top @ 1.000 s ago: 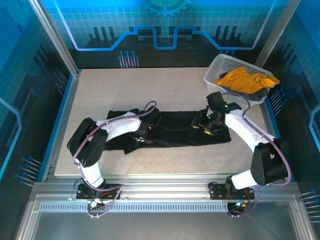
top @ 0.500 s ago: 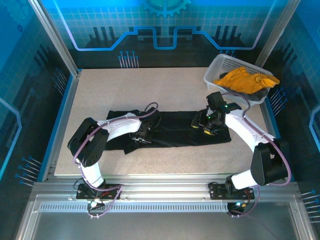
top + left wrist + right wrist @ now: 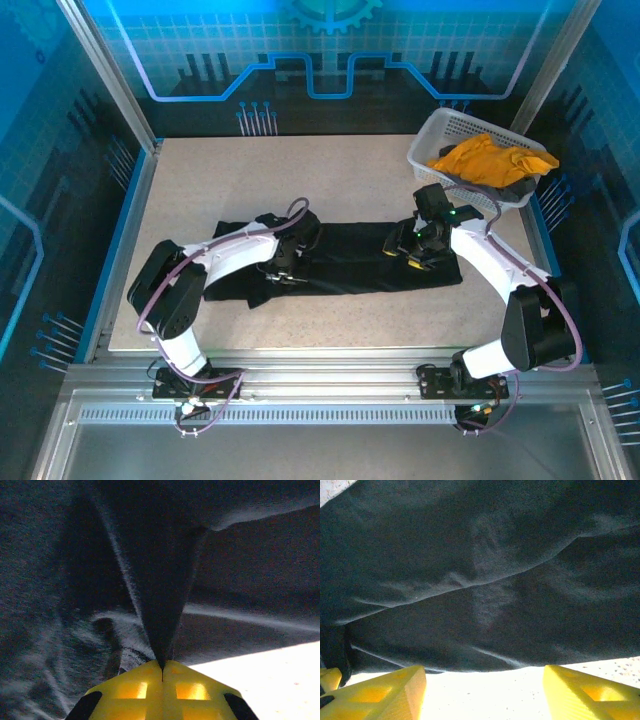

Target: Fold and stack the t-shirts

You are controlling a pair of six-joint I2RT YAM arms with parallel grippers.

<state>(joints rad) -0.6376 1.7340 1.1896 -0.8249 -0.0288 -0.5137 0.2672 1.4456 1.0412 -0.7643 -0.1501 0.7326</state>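
Left gripper [image 3: 162, 670] clenched, pinching a raised ridge of the soft black t-shirt [image 3: 155, 580]; right gripper [image 3: 484, 680] spread wide above its creased cloth.

The speckled beige tabletop [image 3: 200, 190] carries a black t-shirt [image 3: 350, 268] spread flat across its middle, and a white lattice basket [image 3: 432, 136] at its far right corner.

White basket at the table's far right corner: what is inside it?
A crumpled mustard t-shirt lies heaped in the white basket. Some dark cloth shows under it at the near edge. The basket's floor is covered, so anything else beneath cannot be seen.
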